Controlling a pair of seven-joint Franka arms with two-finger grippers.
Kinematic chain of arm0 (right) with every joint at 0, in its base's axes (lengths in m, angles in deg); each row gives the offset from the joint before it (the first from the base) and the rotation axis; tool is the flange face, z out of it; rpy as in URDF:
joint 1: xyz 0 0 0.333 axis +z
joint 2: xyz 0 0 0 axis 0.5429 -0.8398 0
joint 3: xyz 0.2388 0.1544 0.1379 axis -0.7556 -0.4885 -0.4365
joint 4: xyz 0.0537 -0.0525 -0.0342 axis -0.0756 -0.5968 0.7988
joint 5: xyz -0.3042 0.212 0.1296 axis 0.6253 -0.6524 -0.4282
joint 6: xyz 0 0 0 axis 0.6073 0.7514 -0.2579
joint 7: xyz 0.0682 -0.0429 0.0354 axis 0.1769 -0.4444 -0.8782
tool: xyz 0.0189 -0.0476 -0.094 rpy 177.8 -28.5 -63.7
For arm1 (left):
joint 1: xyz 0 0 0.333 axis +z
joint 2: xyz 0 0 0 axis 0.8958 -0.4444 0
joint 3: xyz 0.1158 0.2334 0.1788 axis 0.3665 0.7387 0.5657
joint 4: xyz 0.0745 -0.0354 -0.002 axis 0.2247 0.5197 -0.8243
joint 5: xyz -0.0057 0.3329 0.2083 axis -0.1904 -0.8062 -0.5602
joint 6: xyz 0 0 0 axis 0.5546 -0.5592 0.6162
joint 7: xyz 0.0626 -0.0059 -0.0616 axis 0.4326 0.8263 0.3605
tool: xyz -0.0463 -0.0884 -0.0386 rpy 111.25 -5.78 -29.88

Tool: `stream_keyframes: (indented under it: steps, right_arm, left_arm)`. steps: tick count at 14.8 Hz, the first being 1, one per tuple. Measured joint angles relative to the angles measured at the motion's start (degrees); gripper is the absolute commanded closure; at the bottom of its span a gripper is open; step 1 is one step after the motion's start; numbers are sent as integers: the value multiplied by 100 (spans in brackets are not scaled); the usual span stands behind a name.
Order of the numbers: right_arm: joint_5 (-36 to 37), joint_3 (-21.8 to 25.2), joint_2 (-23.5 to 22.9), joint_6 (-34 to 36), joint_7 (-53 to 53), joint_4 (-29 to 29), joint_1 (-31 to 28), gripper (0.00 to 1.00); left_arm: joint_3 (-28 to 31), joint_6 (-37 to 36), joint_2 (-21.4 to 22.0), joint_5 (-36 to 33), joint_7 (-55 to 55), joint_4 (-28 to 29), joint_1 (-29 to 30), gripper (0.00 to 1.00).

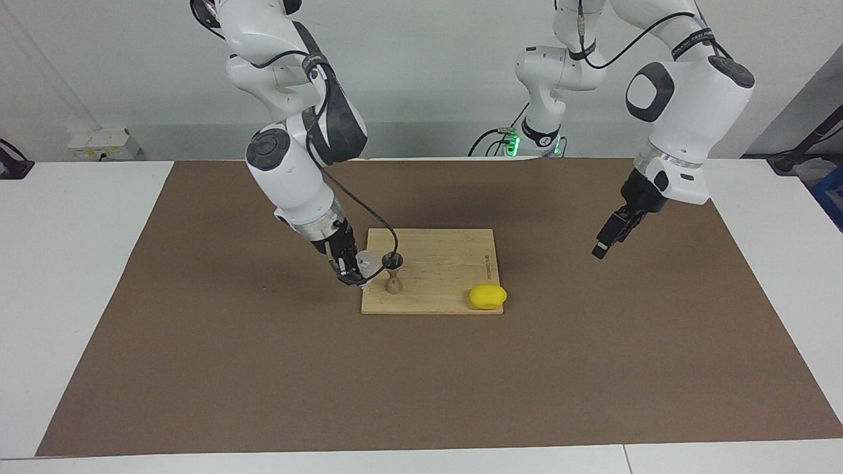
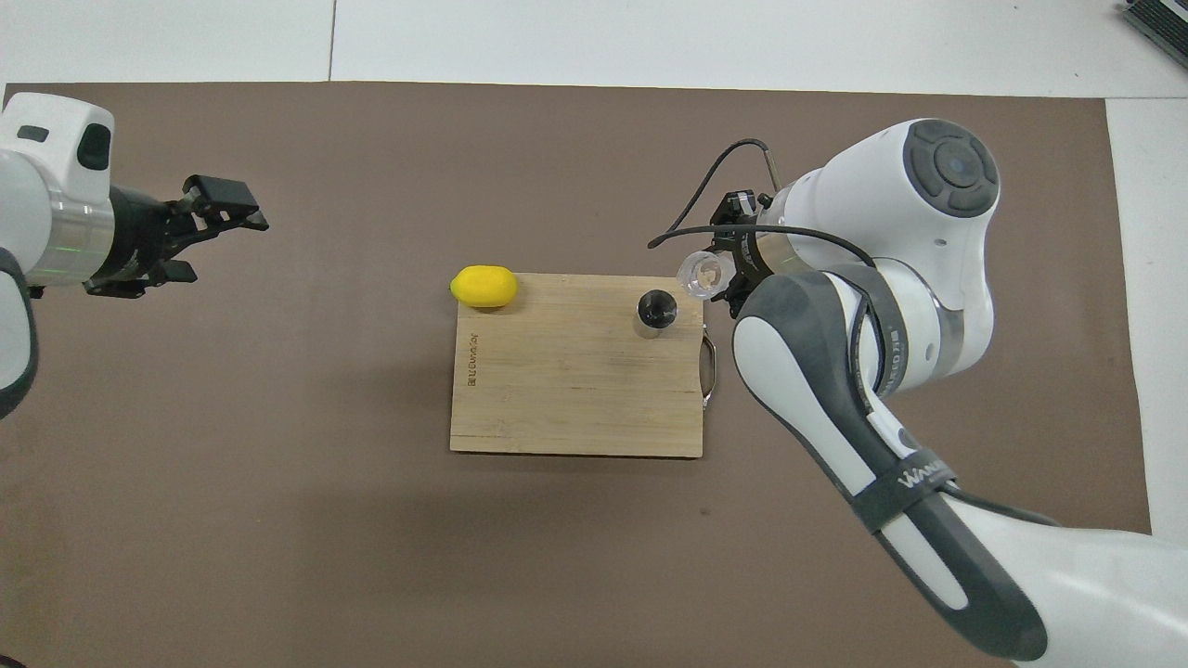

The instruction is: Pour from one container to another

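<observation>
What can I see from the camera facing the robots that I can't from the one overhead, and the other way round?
Only the facing view shows the jigger's hourglass side and the arms' bases. Only the overhead view looks down into the jigger's mouth and the glass cup's open rim. Both show the right gripper shut on the glass cup beside the jigger on the cutting board, the lemon at its corner, and the left gripper moving away over the brown mat.

Board [image 1: 448, 263]: middle bare, open from above. Obstacles: jigger [image 1: 393, 273] upright near the handle end, right gripper [image 1: 352, 268] with cup [image 1: 366, 262] crowding it; lemon [image 1: 488, 297] at one corner (edge farther from the robots). Mat [image 1: 421, 382] around: free.
</observation>
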Motion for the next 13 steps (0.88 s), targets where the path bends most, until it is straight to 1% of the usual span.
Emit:
stream_keyframes:
  steps: [2, 5, 7, 8, 9, 11, 13]
  right_arm:
    - [341, 0, 0, 132, 36, 84, 113, 100]
    - [771, -1, 1, 249, 41, 180, 253, 100]
    - [1062, -1, 1, 251, 42, 215, 356, 100]
    - [1215, -2, 1, 254, 44, 229, 402, 100]
    - [1327, -2, 0, 255, 44, 236, 437, 100]
    - [1464, -2, 0, 255, 44, 240, 522, 100]
    - [1706, -2, 0, 255, 44, 240, 590, 100]
  left_arm:
    - [0, -425, 140, -409, -831, -6, 36, 0]
    - [-2, -961, 325, -569, -1905, -10, 47, 0]
    - [-17, -1208, 426, -589, -2199, -19, 138, 0]
    - [-108, -1339, 486, -592, -2299, -36, 302, 0]
    - [-345, -1492, 543, -593, -2414, -76, 593, 0]
    - [-1086, -1859, 626, -594, -2516, -274, 1346, 0]
    - [-1627, -2269, 631, -594, -2527, -570, 1832, 0]
